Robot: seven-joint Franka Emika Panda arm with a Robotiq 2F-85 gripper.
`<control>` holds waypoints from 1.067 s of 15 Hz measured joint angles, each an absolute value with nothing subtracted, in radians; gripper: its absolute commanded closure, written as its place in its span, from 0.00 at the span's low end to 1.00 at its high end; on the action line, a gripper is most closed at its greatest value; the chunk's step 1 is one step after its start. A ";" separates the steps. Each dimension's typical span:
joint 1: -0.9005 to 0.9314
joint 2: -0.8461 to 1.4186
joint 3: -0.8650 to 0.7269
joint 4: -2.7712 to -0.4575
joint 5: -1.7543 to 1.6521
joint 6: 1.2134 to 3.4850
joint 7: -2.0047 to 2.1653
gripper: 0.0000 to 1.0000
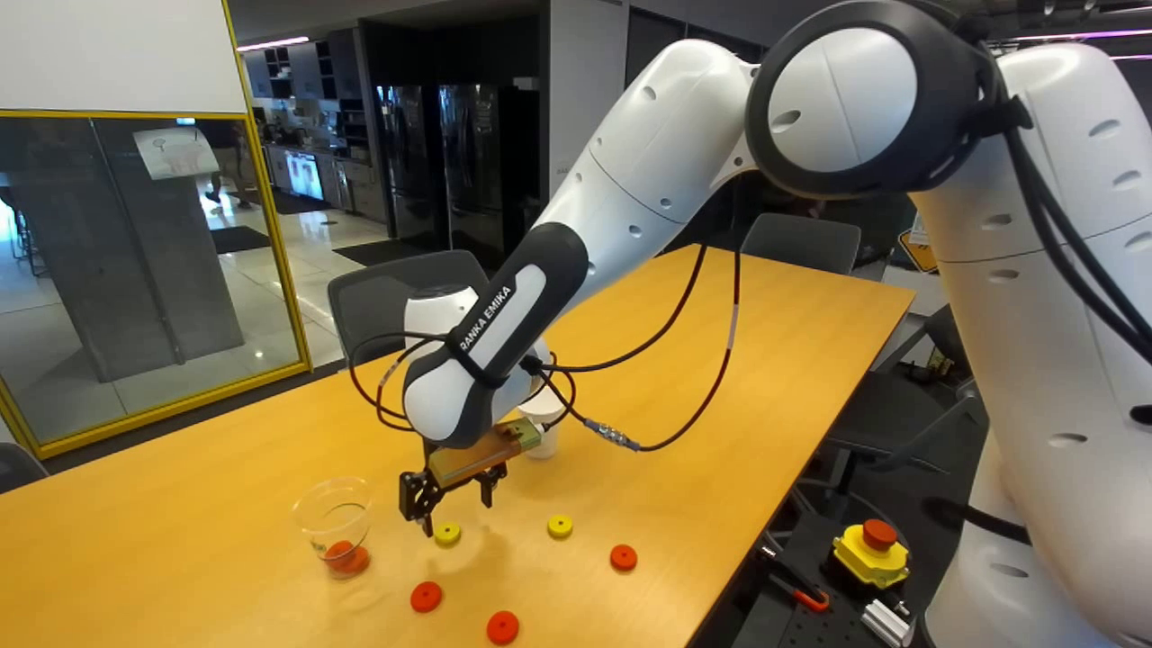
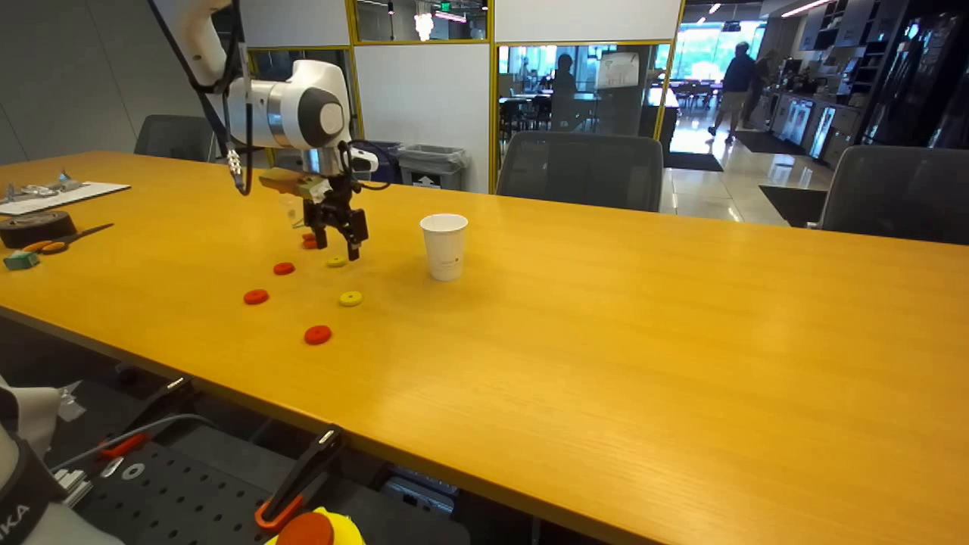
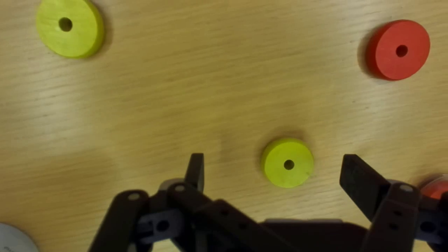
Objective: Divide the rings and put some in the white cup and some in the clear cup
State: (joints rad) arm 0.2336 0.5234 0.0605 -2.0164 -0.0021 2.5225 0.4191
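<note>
My gripper (image 3: 274,154) stands open above the table, its fingers on either side of a yellow ring (image 3: 285,177) without touching it. A second yellow ring (image 3: 82,42) and a red ring (image 3: 385,64) lie farther off in the wrist view. Three red rings rest loose on the wood, among them this red ring (image 1: 623,558). The clear cup (image 1: 310,515) has red rings (image 1: 344,560) at its bottom; how many is unclear. Behind the gripper, the clear cup is mostly hidden in an exterior view. The white cup (image 2: 444,250) stands upright; its inside is not visible.
The wooden table (image 2: 643,318) carries a tape roll (image 2: 36,228), scissors (image 2: 54,247) and a small green block (image 2: 21,260) at one end. Cables (image 1: 666,445) hang from the arm, close to the white cup in an exterior view. Chairs (image 2: 581,170) line the table.
</note>
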 measured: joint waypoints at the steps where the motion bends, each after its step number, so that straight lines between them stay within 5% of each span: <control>1: 0.234 0.527 0.065 -2.014 0.006 2.524 0.415 0.00; 16: 0.256 0.560 0.048 -1.992 0.012 2.544 0.409 0.00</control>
State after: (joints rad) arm 0.2556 0.5599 0.0477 -1.9920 0.0124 2.5439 0.4090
